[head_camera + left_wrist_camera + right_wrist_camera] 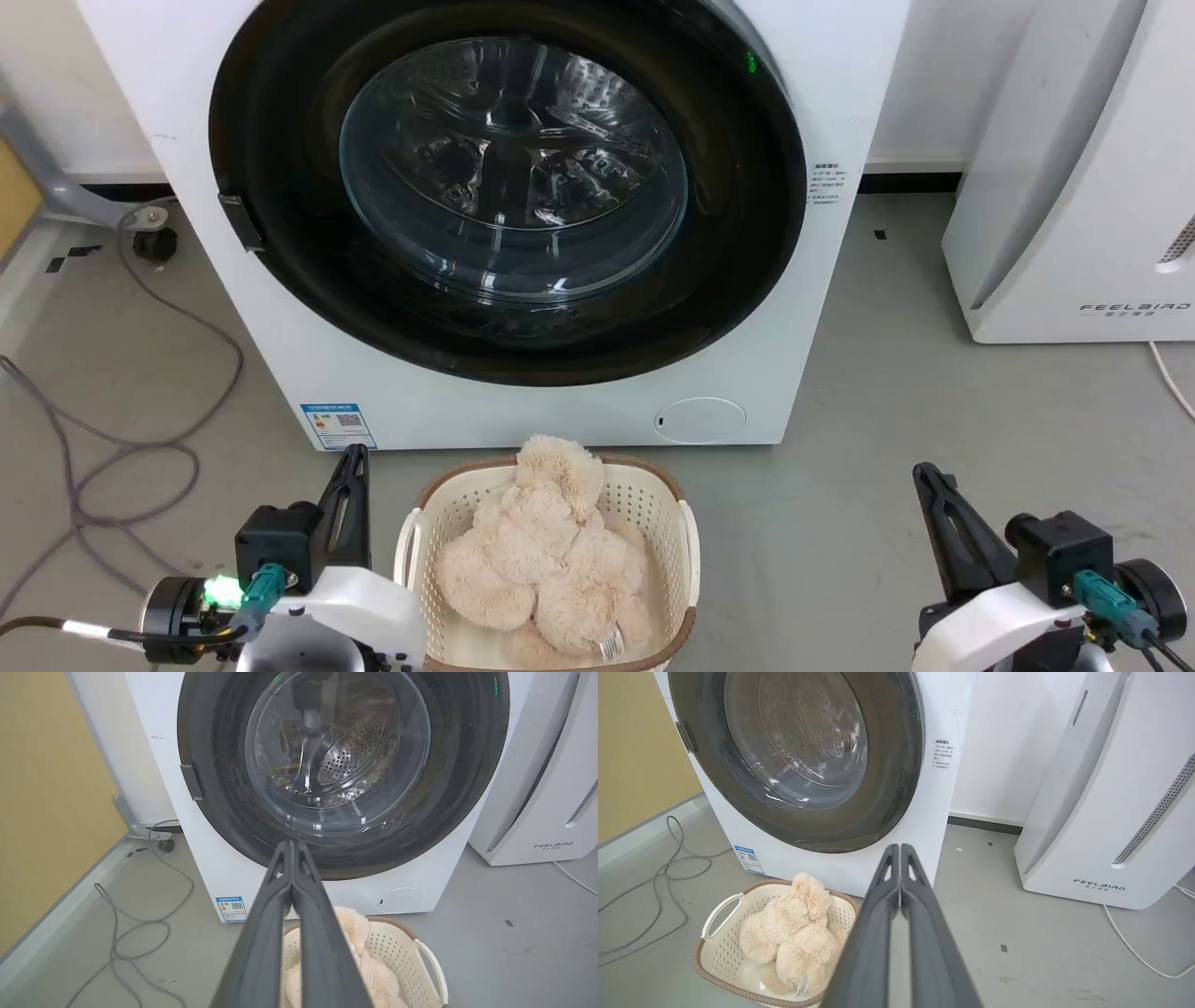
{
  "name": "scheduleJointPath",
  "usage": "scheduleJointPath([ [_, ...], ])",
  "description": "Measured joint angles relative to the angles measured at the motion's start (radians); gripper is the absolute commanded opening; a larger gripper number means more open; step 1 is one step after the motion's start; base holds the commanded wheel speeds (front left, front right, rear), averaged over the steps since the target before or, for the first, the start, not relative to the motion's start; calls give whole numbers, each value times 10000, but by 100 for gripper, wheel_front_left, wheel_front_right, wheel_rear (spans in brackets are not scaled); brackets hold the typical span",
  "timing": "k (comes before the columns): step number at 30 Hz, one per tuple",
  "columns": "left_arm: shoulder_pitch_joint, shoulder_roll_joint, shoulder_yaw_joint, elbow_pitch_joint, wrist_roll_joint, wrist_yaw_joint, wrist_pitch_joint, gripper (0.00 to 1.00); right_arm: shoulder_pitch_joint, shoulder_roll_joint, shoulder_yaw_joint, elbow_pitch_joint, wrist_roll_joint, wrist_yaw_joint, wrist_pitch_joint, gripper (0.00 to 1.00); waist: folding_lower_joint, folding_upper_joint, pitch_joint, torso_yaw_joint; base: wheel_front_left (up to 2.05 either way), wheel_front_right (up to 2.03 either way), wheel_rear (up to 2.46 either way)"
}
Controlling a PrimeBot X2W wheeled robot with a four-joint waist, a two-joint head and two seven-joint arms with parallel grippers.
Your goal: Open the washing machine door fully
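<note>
Head view: the washing machine door (513, 187) sits shut and flush in the front of the washing machine (840, 84), well ahead of both pincers and higher than them. The left gripper (355, 453) and the right gripper (924, 471) each have the two fingers pressed together and hold nothing, and each wrist view shows the same. Between the two pincers, just beside the left one, stands a basket (691, 537) with a plush toy (551, 551) in it, directly below the door. I judge that nothing of the opening is done yet. A small dark tab (241, 222) sits on the door rim, ahead of the left pincer and above it. Whether it is a handle or a hinge, I cannot tell. The risks, as I see them: closed fingers may slide on the glossy black ring and find no hold, a pull on the wrong side would strain the door, and a low forward reach may push the basket. Cables (121, 448) on the floor, outside the left pincer, could catch the wheels.
</note>
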Motion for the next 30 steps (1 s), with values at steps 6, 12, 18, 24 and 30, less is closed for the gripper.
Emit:
scheduleJointPath([
  [6,4,-6,13,-40,65,-10,67,0,0,0,17,-52,-2,0,44,0,0,0,-4,-2,0,0,0],
  [12,5,-8,25,-40,65,-10,67,0,-1,0,23,-54,-2,0,44,0,0,0,-4,-2,0,0,0],
  [18,6,-8,25,-40,65,-10,67,0,-1,0,23,-56,-2,0,44,0,0,0,-4,-2,0,0,0],
  [24,7,-8,23,-40,65,-10,67,0,-1,0,21,-56,-2,0,44,0,0,0,-4,-2,0,0,0],
  [30,7,-10,21,-42,65,-10,67,0,-1,0,21,-56,-2,0,44,0,0,0,-4,-2,0,0,0],
])
